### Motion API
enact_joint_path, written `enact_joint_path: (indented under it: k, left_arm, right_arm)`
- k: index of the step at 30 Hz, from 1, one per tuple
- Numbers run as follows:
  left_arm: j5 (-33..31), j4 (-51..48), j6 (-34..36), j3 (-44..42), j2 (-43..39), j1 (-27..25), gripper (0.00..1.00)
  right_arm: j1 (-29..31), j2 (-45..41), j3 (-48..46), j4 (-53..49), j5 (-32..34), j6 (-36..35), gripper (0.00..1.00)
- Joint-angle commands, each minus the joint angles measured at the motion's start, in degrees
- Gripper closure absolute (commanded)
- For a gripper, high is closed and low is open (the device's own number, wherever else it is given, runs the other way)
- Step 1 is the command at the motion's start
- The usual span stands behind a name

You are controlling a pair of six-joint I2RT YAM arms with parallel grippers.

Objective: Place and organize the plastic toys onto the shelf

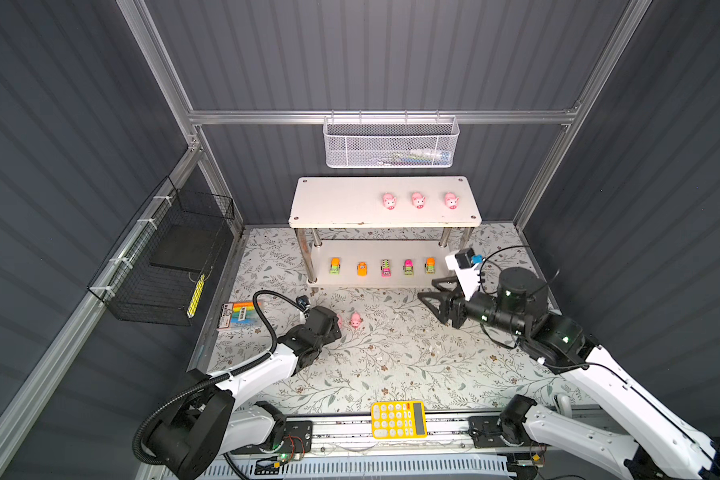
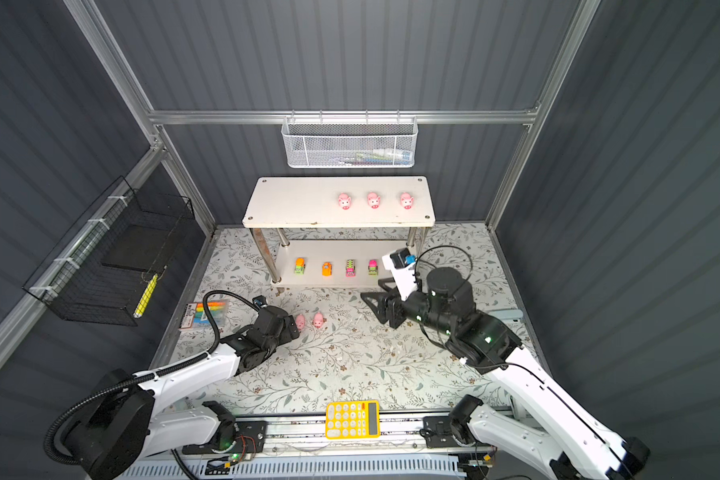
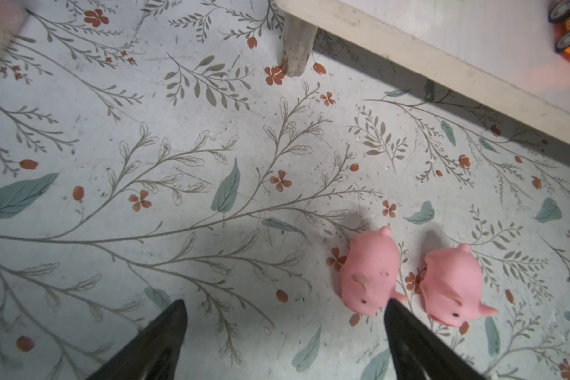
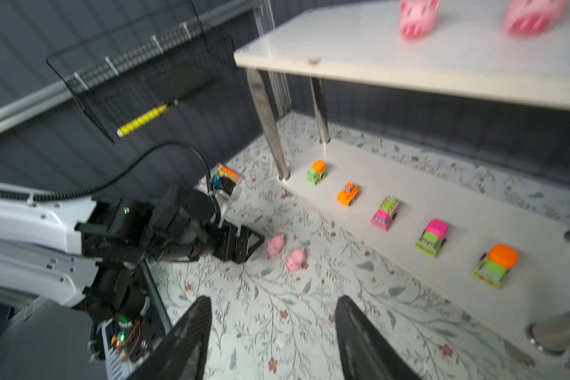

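The white two-tier shelf point(image 1: 337, 203) stands at the back of the flowered mat. Three pink pigs point(image 1: 418, 200) sit in a row on its top board. Several toy vehicles point(image 1: 385, 268) line its lower board point(image 4: 408, 184). Two more pigs lie side by side on the mat point(image 3: 369, 273) point(image 3: 454, 286), also seen in a top view point(image 2: 318, 320). My left gripper point(image 3: 285, 304) hangs open low over the mat, one fingertip point(image 3: 392, 307) just in front of the nearer pig's snout. My right gripper point(image 4: 273, 301) is open and holds nothing, near the shelf's right front corner point(image 1: 427, 289).
A marker pack point(image 1: 240, 315) lies at the mat's left edge beside my left arm. A yellow calculator point(image 1: 398, 419) rests at the front rail. A black wire basket point(image 1: 171, 257) hangs on the left wall. Above the shelf hangs a white mesh basket point(image 1: 390, 143).
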Motion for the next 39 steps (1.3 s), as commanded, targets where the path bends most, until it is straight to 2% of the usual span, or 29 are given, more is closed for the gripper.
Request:
enact_joint_path:
  k: [1, 4, 7, 15, 25, 34, 39]
  left_arm:
    - [0.9, -0.9, 2.1, 2.3, 1.8, 0.3, 0.09]
    - [1.3, -0.7, 3.5, 3.4, 3.5, 0.3, 0.13]
    - [1.8, -0.8, 4.9, 4.4, 4.4, 0.2, 0.21]
    - [3.9, 0.8, 7.9, 6.5, 6.9, -0.5, 0.21]
    - [5.0, 2.2, 9.7, 9.3, 12.5, -1.2, 0.23]
    - [5.4, 3.0, 10.1, 10.6, 15.8, -1.6, 0.30]
    - [5.6, 3.2, 10.0, 10.8, 17.0, -1.7, 0.37]
  right_arm:
    - [0.5, -1.5, -7.9, 4.2, 0.0, 4.4, 0.38]
    - [0.6, -1.7, -14.6, 8.7, -1.0, 8.4, 0.38]
    - [0.5, -0.7, -20.2, 12.8, -0.8, 11.3, 0.38]
    - [0.4, 5.4, -28.1, 21.2, 0.0, 15.5, 0.40]
    - [-0.8, 11.0, -30.5, 26.1, -2.0, 16.5, 0.39]
    - [-2.3, 12.8, -30.6, 26.2, -3.1, 16.3, 0.39]
    - [-2.9, 13.9, -30.4, 26.8, -3.7, 16.5, 0.40]
